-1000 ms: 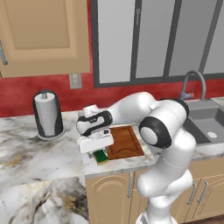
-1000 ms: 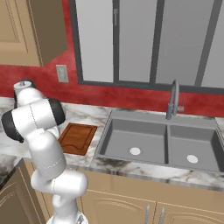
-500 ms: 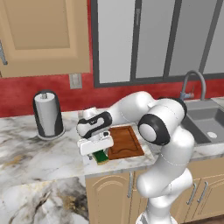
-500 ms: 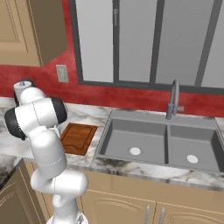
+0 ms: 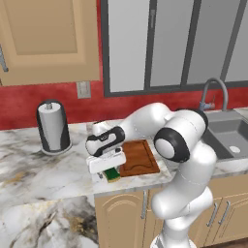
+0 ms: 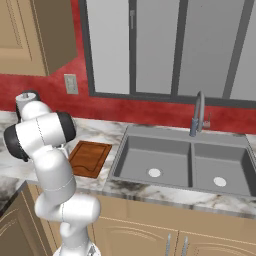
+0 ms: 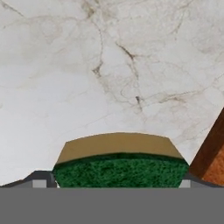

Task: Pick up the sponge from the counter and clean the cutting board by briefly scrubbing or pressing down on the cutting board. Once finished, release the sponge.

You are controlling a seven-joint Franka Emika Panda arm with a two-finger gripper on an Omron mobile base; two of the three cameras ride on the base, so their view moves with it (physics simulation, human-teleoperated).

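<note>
The sponge [image 5: 113, 174], green on top with a yellow layer, lies on the marble counter [image 5: 48, 169] just off the left edge of the reddish-brown cutting board [image 5: 139, 157]. My gripper [image 5: 108, 171] points down over it. In the hand view the sponge [image 7: 120, 168] spans the whole gap between my two fingertips, which stand open around it; the gripper [image 7: 116, 183] is not yet shut on it. A corner of the cutting board [image 7: 214, 157] shows at the right, over veined counter [image 7: 109, 65]. From the right base view the cutting board [image 6: 90, 157] lies beside my arm, which hides the sponge.
A paper towel roll [image 5: 53, 127] stands at the back left of the counter. The grey double sink [image 6: 185, 165] with its faucet [image 6: 198, 112] lies to the right of the board. The sponge sits close to the counter's front edge.
The hand has dipped slightly lower over the sponge. The sponge and the board have stayed where they were.
</note>
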